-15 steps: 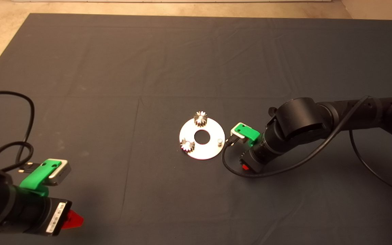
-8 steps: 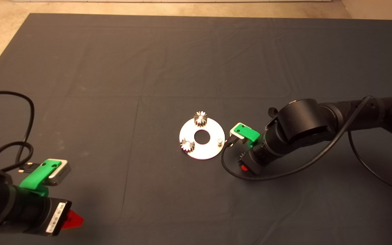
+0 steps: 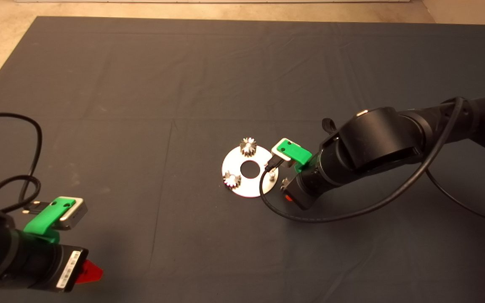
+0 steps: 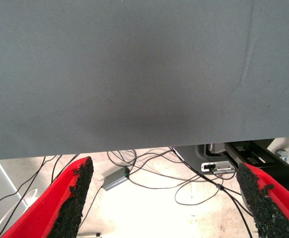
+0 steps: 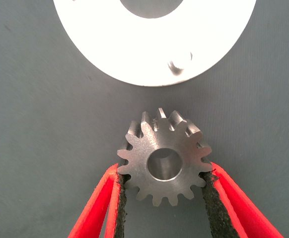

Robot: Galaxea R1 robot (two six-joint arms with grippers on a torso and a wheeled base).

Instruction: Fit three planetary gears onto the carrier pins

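A shiny silver disc (image 3: pixel 251 187) lies at the mat's middle. Two planetary gears sit on carrier pins: one at the far rim (image 3: pixel 248 146), one at the near-left rim (image 3: pixel 231 180). The third carrier pin (image 3: pixel 272 176) stands bare on the disc's right side. My right gripper (image 3: pixel 286 194) hovers just right of and nearer than that pin. In the right wrist view it (image 5: pixel 164 174) is shut on the third planetary gear (image 5: pixel 164 161), held flat a short way off the disc (image 5: pixel 134 49) and its bare pin (image 5: pixel 180 62). The left gripper (image 3: pixel 89 271) is parked at the lower left, open (image 4: pixel 164 166).
The right arm's black cable (image 3: pixel 293 216) loops over the mat beside the disc. Another cable (image 3: pixel 36 139) curls at the left edge. The left wrist view shows the mat's edge with floor cables (image 4: pixel 149 178) beyond it.
The right arm has moved left and slightly farther with the gear. Its green camera mount now overlaps the disc's right edge. The left arm has not moved.
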